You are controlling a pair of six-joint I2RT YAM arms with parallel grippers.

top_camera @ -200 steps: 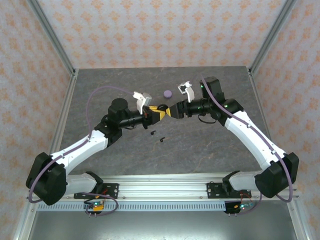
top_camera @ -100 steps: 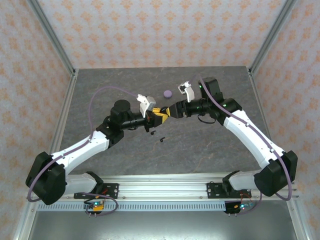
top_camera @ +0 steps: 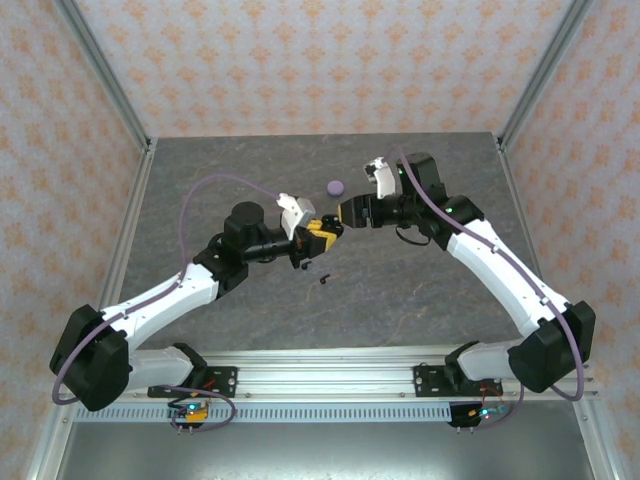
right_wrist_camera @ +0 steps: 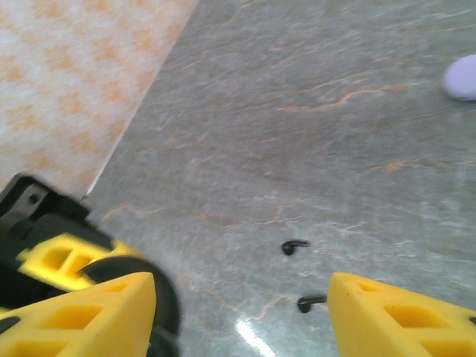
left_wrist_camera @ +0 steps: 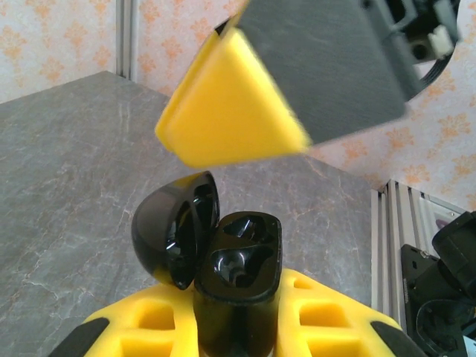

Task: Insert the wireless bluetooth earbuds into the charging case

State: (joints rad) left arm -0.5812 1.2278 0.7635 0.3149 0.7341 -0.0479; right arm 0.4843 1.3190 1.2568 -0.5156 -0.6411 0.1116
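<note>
**Right tool lets go and backs off, leaving the case open**

The right tool (top_camera: 347,212) was nose to nose with the left tool (top_camera: 320,233) a second ago, over the middle of the surface (top_camera: 420,290). It has now drawn back a little toward the far edge. Its jaws have spread too: in its own wrist view the two yellow fingers stand wide apart with nothing between them.

The left tool is clamped on the black charging case (left_wrist_camera: 238,275) and holds it upright, clear of the surface. The lid (left_wrist_camera: 175,230) is swung open to one side, and both sockets look empty. One yellow pad (left_wrist_camera: 230,111) of the right tool hangs just above the case, apart from it.

The black earbuds (right_wrist_camera: 294,245) lie loose and close together near the middle of the surface, on the near-edge side of the two tools. A lavender case (top_camera: 336,186) sits further off, toward the far edge.

From where I stand, the opening step looks finished. The case is ready and steady, and the right tool is free to go down for the first earbud. Nothing is seated yet. The earbuds are tiny next to those broad pads, so the pinch will need care.
</note>
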